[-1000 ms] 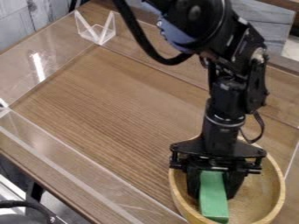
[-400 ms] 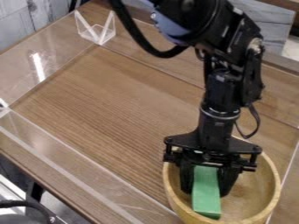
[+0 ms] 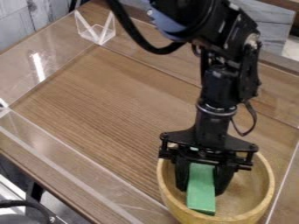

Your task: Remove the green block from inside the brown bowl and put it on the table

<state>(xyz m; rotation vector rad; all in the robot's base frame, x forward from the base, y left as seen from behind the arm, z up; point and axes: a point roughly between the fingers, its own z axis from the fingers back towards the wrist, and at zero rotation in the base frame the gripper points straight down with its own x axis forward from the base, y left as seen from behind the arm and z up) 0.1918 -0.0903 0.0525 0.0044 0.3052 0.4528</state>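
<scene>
The brown bowl [image 3: 167, 185] sits at the near right of the table [image 3: 105, 96]. Inside it the green block [image 3: 204, 194] stands tilted, its lower end on the bowl's floor. My gripper [image 3: 208, 171] points steeply down into the bowl. Its black fingers [image 3: 184, 171] are shut on the block's upper end. The top of the block is hidden between the fingers.
Clear acrylic walls [image 3: 47, 61] run along the table's left and front edges. A small clear acrylic stand [image 3: 96, 31] sits at the far back left. The bowl lies close to the front right edge. The black arm [image 3: 228, 61] rises above the bowl.
The gripper stays shut on the block. Gripper, block and bowl have all crept slightly to the left in the picture, the bowl's rim shifting along with them.
</scene>
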